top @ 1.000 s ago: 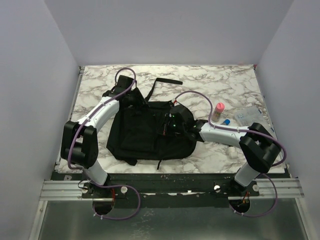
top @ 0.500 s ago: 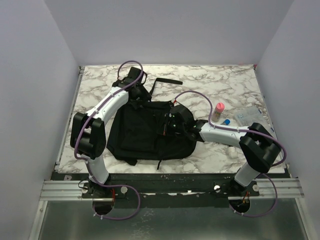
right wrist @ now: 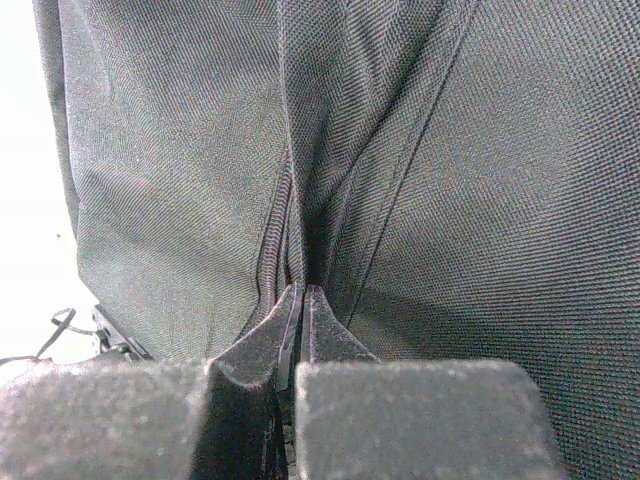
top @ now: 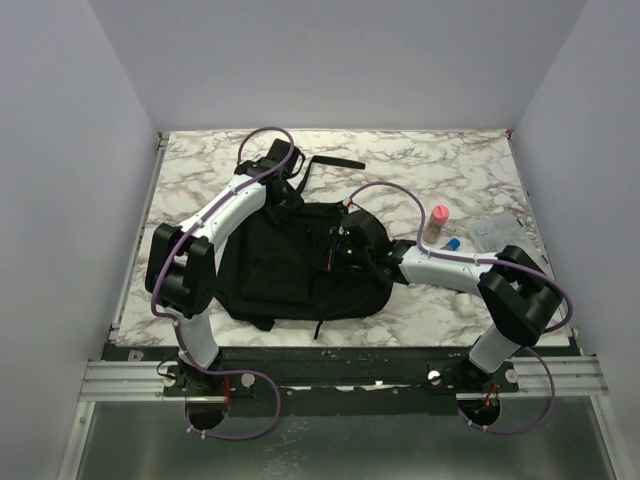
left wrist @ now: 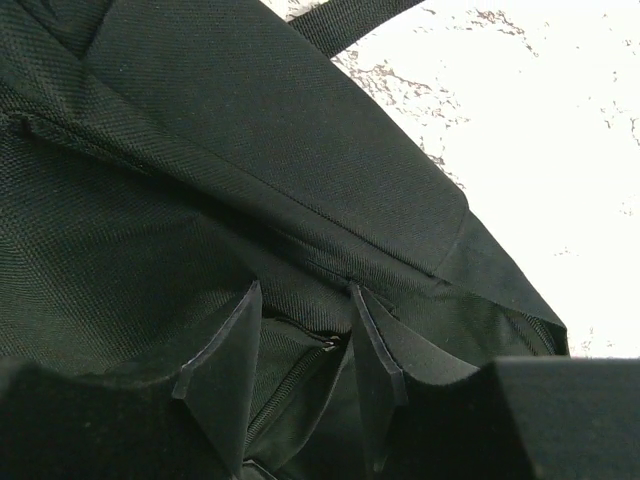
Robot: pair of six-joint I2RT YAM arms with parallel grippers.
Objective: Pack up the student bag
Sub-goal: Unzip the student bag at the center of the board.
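The student bag (top: 290,265), a large black fabric backpack, lies flat in the middle of the marble table (top: 450,165). My left gripper (top: 290,190) is at the bag's far top edge, near the straps. In the left wrist view its jaws (left wrist: 303,290) stand apart over the bag (left wrist: 250,150), with a zipper end (left wrist: 330,342) lying between the fingers. My right gripper (top: 340,250) rests on the bag's right half. In the right wrist view it (right wrist: 302,290) is shut on a pinched fold of the bag fabric (right wrist: 480,180).
A loose black strap (top: 335,163) runs out past the bag's far edge. A pink bottle (top: 438,220), a small blue-capped item (top: 452,243) and a clear plastic pouch (top: 500,232) lie at the right of the table.
My left arm has stayed at the bag's far top edge by the straps, and its jaws have narrowed. The right arm has held still.
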